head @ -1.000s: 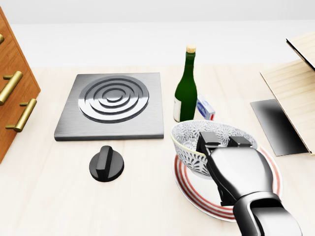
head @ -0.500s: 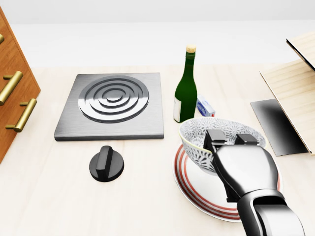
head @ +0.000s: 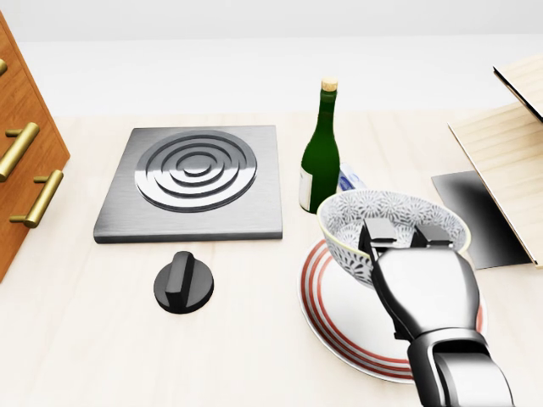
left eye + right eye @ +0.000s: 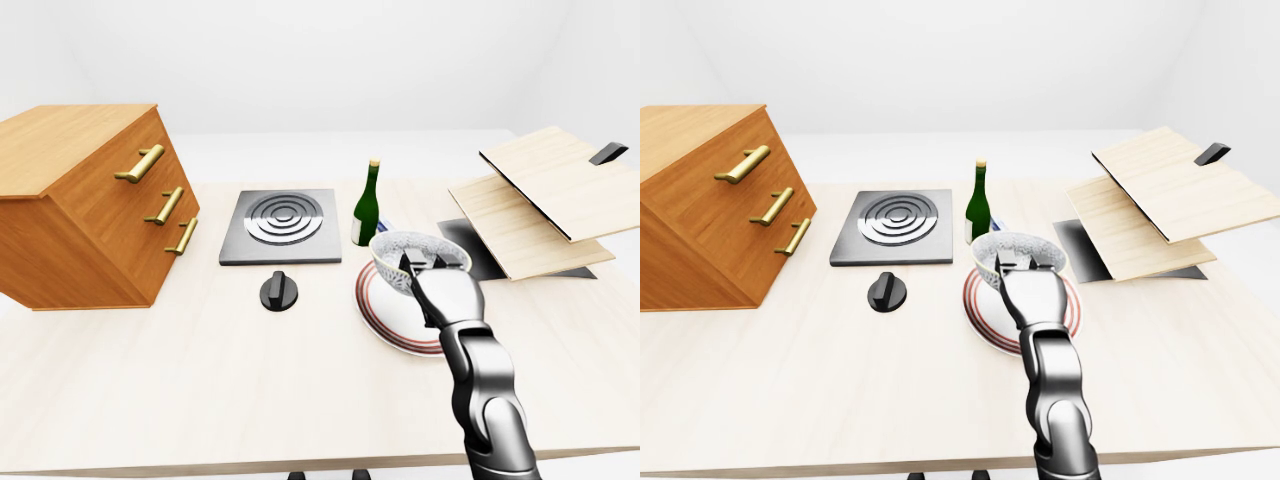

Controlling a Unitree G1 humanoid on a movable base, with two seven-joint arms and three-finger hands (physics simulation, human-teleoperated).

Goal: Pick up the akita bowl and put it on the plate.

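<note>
right hand (image 3: 422, 292) pinched shut on near rim of akita bowl (image 3: 373, 212), fingertips inside. bowl mouth-up, roughly level, round so no long axis, over plate (image 3: 339, 326).

text: none legible | bottle (image 3: 321, 157): pale label, blank at this size | box (image 3: 349, 179) behind bottle: print too small to read | bowl (image 3: 394, 219), plate (image 3: 339, 329): patterns only
</note>
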